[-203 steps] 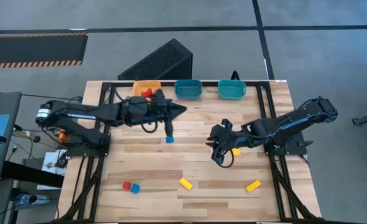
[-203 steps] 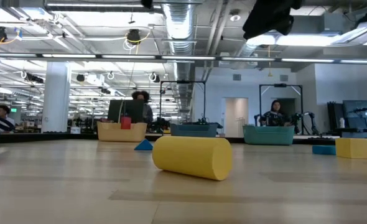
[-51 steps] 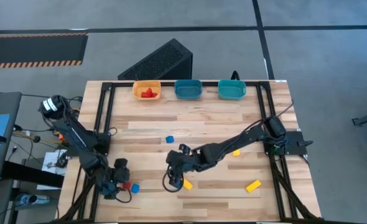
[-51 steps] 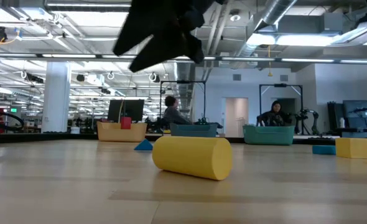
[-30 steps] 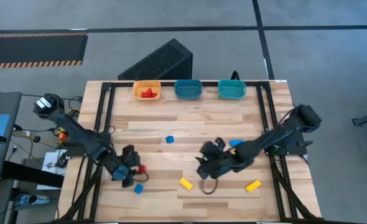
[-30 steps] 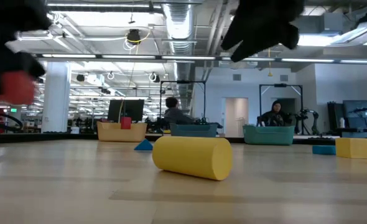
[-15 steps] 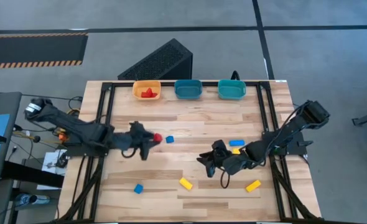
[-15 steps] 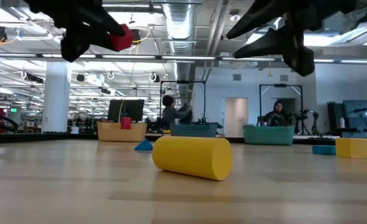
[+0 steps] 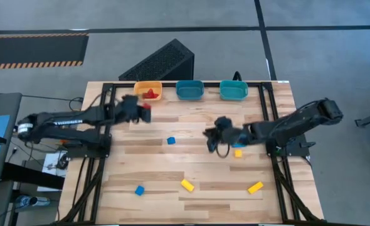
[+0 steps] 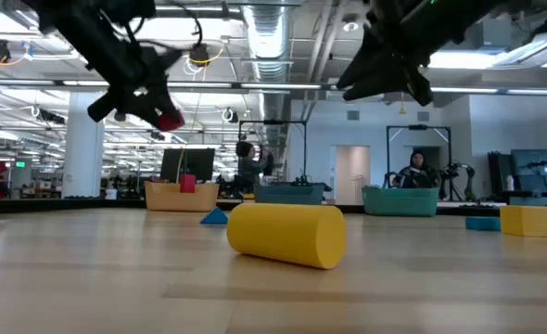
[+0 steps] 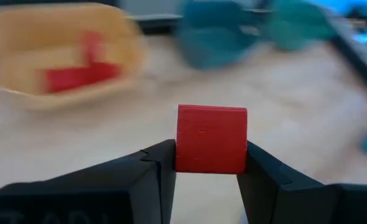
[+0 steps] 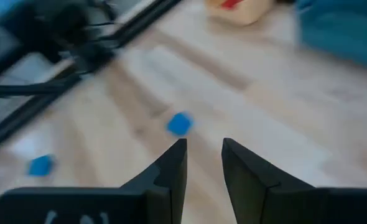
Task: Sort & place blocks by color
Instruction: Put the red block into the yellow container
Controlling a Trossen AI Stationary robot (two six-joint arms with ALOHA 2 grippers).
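Left end effector (image 11: 209, 163): pinching a small red cube block (image 11: 211, 138) between its dark fingers, raised above the wooden bench (image 9: 197, 172), near the far edge, just short of the orange plastic bin (image 9: 148, 91).
Orange bin: at the far edge toward the left corner, red blocks already inside.
Right end effector (image 12: 203, 163): nothing between its fingers, which stand slightly apart; raised over the middle of the bench, toward the right.
Loose blocks: small blue triangular block mid-bench; a blue cube (image 9: 139, 189) near the front edge, left; yellow block (image 9: 187, 185) near the front edge, centre; yellow bar (image 9: 255, 187) front right.
Teal bins (image 9: 189, 90): two, along the far edge.
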